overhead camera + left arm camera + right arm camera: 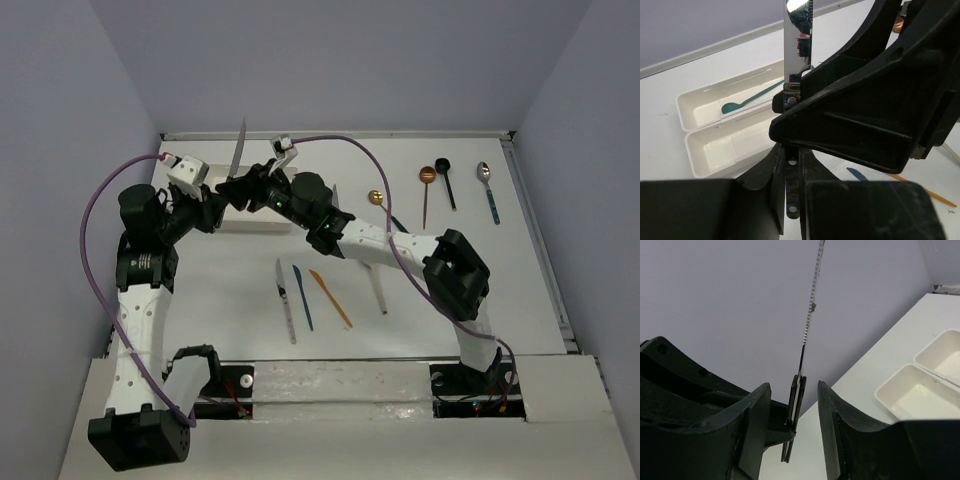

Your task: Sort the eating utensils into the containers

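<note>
My left gripper (793,165) is shut on the black handle of a knife (797,40) and holds it upright, silver blade up; in the top view the blade (238,150) sticks up above both grippers. My right gripper (794,386) is open, its fingers (757,410) either side of the knife handle (795,410) without touching it. The two joined white trays (705,145) lie below, and the far one holds a teal spoon (750,99). In the top view the trays (255,225) are mostly hidden under the arms.
On the table lie a beige knife (286,300), a dark blue knife (302,297), an orange knife (330,298) and a pale knife (378,290). At the back right are gold (376,198), copper (426,190), black (446,180) and silver (488,190) spoons.
</note>
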Controlling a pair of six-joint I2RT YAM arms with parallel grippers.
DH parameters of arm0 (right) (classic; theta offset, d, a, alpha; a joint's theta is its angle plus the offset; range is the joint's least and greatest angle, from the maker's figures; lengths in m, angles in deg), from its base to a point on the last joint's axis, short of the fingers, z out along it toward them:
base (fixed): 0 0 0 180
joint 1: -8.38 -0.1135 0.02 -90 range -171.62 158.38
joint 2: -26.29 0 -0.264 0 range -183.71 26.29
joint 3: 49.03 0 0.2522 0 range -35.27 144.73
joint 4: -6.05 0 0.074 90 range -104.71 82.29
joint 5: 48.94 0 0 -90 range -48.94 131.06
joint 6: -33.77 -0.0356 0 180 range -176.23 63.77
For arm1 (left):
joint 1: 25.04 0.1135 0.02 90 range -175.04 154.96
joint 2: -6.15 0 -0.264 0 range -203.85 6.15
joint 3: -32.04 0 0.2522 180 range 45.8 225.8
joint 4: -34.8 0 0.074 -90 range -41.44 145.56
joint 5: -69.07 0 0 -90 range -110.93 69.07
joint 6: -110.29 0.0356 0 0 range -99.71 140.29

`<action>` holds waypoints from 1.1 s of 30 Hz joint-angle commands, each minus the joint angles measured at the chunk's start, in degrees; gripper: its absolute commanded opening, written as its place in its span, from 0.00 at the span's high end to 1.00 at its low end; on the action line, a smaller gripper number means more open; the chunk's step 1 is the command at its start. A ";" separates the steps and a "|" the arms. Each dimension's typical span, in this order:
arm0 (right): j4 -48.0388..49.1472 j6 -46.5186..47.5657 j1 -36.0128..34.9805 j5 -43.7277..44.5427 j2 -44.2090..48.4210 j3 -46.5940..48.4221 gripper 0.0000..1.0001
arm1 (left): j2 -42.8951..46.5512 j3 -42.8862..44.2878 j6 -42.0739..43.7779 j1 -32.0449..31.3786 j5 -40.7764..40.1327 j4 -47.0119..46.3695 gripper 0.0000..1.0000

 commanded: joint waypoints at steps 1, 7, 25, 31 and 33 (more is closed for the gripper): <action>2.92 -1.03 0.86 -0.43 -0.30 2.92 0.55 | 1.01 -0.38 -0.06 -0.11 2.96 -3.49 1.00; 0.12 -0.25 0.86 -1.23 -1.96 4.77 1.00 | 0.75 -0.21 -0.51 -0.11 2.35 -3.76 1.00; -47.52 65.57 4.37 15.91 -25.16 47.22 1.00 | 8.92 -6.44 6.18 1.29 -32.81 2.84 0.01; -52.10 71.82 4.37 13.71 -28.59 48.36 1.00 | 11.30 -7.85 6.00 4.37 -31.16 1.69 0.01; -52.27 72.53 4.37 14.07 -29.30 48.45 1.00 | 11.04 -7.94 5.91 4.55 -30.53 1.69 0.01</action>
